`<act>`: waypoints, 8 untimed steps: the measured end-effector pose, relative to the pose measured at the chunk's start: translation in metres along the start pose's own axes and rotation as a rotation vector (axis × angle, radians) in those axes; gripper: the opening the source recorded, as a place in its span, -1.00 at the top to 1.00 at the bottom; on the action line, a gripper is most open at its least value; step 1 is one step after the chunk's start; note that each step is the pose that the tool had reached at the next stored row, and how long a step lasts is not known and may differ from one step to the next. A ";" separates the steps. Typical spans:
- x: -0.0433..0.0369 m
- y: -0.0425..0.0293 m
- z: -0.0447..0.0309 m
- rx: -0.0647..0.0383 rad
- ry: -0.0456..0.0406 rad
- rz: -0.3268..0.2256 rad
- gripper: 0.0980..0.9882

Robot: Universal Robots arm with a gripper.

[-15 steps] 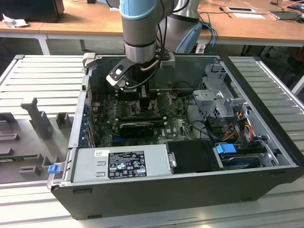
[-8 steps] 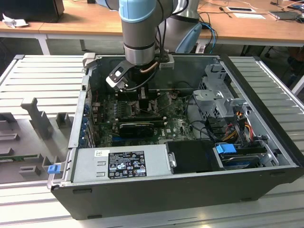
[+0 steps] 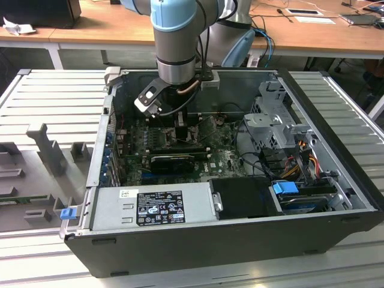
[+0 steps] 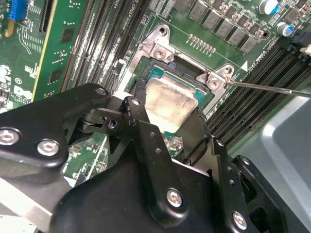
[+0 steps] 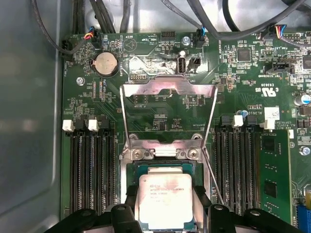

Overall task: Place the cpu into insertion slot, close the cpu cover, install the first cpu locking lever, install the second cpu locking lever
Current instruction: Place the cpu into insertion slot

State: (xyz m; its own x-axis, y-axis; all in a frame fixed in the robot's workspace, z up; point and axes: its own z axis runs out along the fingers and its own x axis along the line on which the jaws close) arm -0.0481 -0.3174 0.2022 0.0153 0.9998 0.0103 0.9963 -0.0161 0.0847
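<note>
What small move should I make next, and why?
Probably a slight, straight lowering. The gripper appears to hold the cpu by two opposite edges, squarely over the insertion slot. The cpu cover stands swung open, clear of the slot. Whether the chip is fully seated isn't clear.

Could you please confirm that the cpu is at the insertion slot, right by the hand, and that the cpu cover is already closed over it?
Not quite: the cpu cover is open, swung back off the socket, as the first wrist view shows. The rest holds: the cpu is at the insertion slot, right by the hand.
</note>
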 end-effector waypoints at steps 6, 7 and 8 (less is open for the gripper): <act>0.0000 0.0000 0.0001 0.000 0.0001 0.000 0.01; 0.0000 0.0000 0.0001 0.000 0.0001 0.000 -0.13; 0.0000 0.0000 0.0002 0.000 0.0002 0.000 -0.13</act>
State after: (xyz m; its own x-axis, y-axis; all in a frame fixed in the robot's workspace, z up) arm -0.0481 -0.3173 0.2021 0.0153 0.9998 0.0105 0.9963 -0.0161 0.0848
